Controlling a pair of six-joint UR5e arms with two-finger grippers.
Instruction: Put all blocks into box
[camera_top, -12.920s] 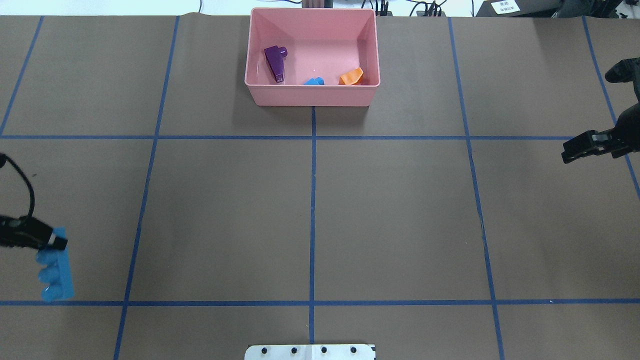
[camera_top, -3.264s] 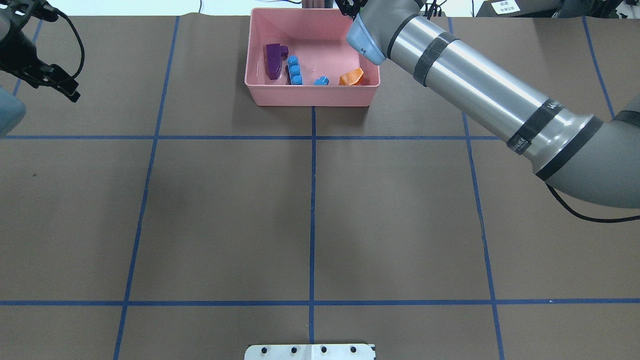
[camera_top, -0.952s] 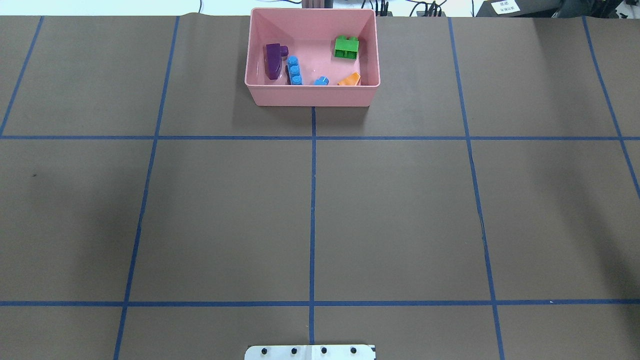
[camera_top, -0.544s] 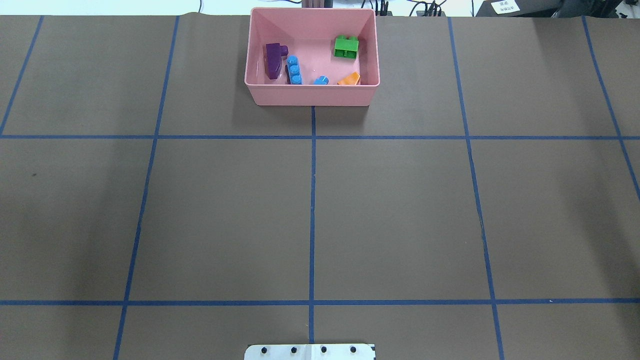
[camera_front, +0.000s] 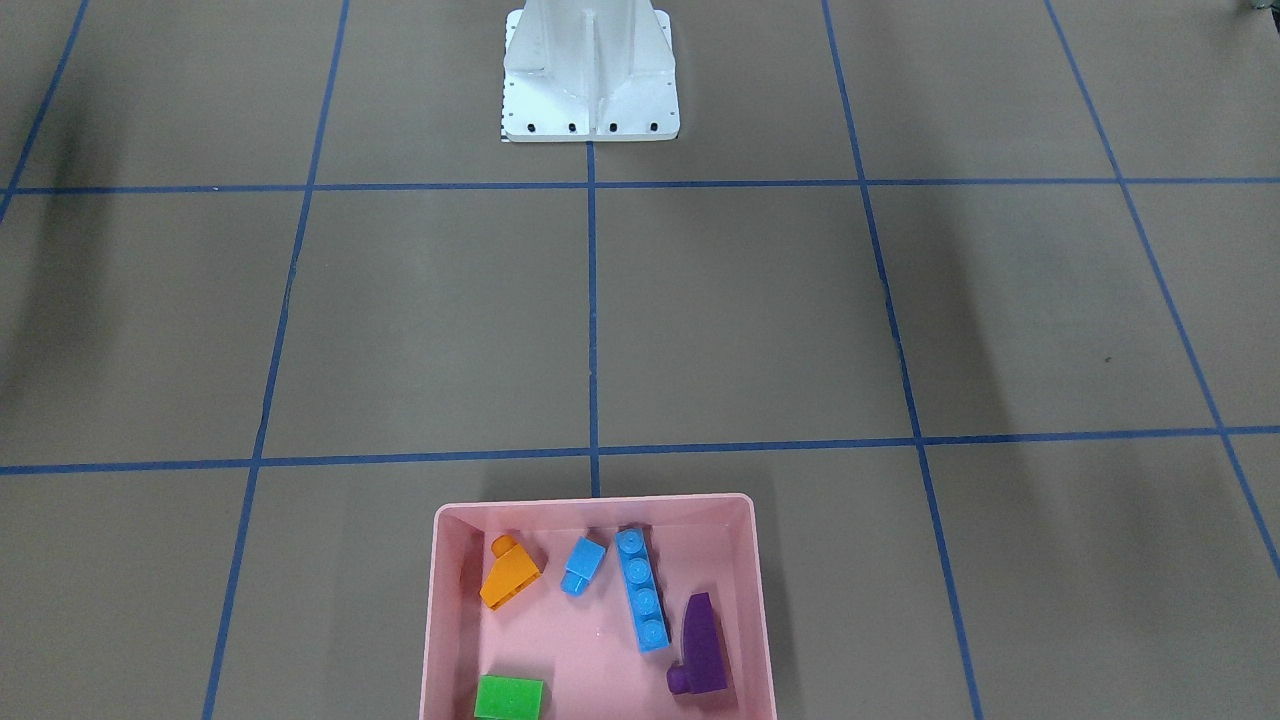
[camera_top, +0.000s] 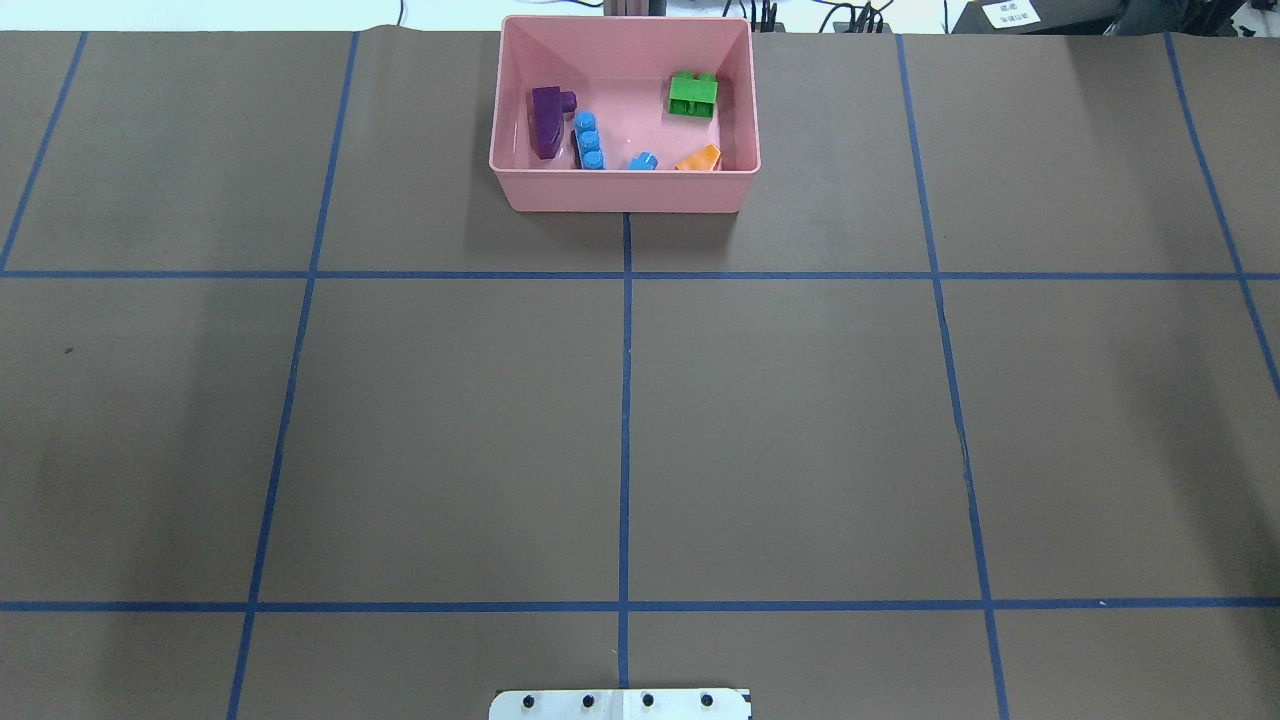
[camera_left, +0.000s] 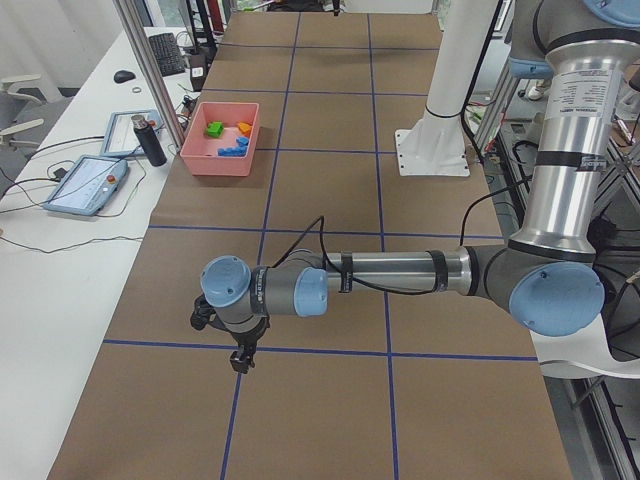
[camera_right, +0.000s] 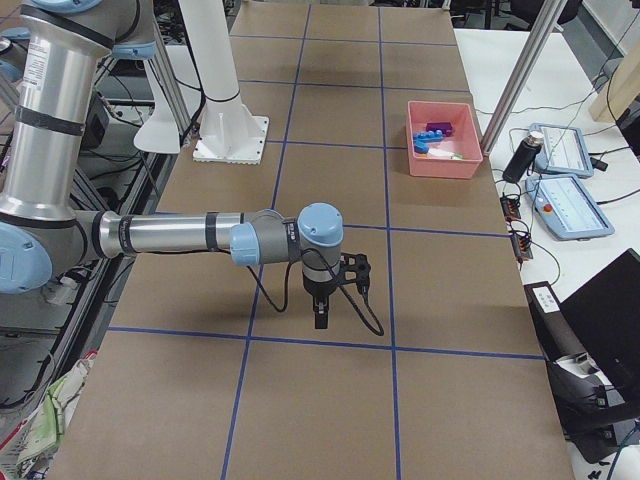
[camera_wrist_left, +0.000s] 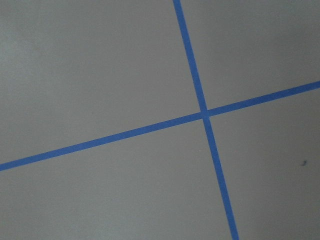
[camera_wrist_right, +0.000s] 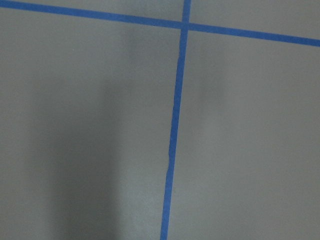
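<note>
All five inside pink box (camera_top: 625, 190): purple block (camera_top: 547, 120), long blue block (camera_top: 589, 140), small blue block (camera_top: 643, 161), orange block (camera_top: 698, 159), green block (camera_top: 692, 95). Overhead, the box's near wall half-hides the small blue and orange. Left gripper (camera_left: 240, 358) and right gripper (camera_right: 320, 315) too small in the side views: clenched or released, cannot tell.

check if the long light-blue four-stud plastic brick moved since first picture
Yes: that brick went right, away from the white metal base, into the pink plastic tray.

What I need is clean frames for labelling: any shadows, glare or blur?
Front-facing: shadow bands cross the table near both side edges; the blocks in the box look sharp. Overhead: the box shades the table toward the robot. Right wrist: a dim patch on the left. Left wrist: evenly lit, tape crisp.
</note>
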